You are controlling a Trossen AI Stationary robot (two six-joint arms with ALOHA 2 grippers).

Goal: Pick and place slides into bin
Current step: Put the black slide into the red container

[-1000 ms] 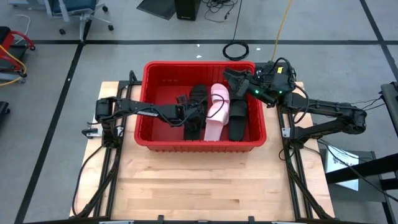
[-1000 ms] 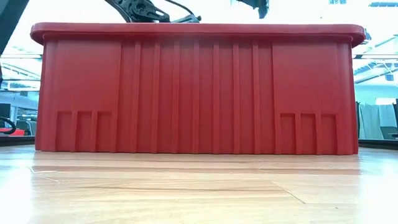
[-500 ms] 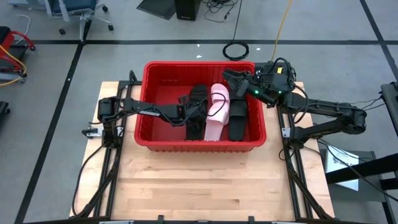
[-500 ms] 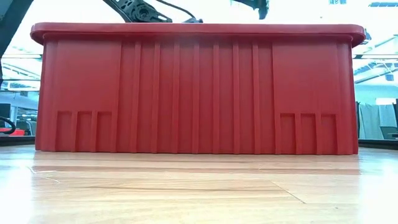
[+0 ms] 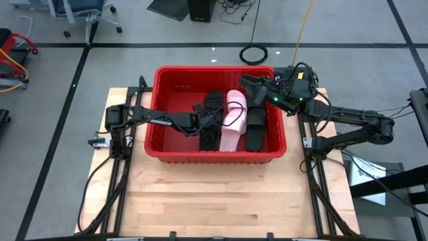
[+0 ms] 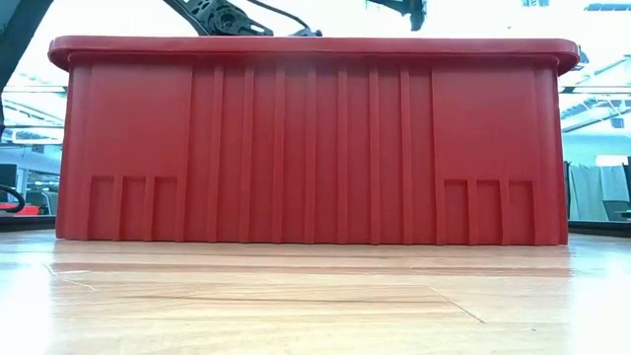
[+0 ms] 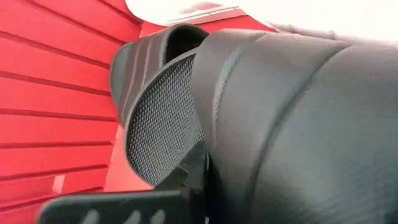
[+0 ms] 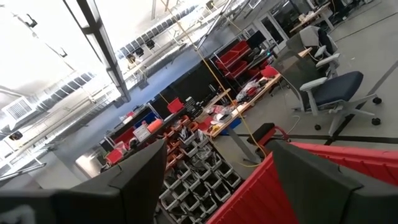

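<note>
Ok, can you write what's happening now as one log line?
left gripper: in bin, at black slide | right gripper: open, over bin's far rim

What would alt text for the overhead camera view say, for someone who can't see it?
A red bin on a wooden table holds black slides and a pink slide. The left gripper reaches into the bin among them, while the right gripper hovers at its far right corner.

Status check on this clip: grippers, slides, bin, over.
Left gripper down in the bin among black slides. Right gripper open, over far rim. Pink slide inside. Nothing blocking.
</note>
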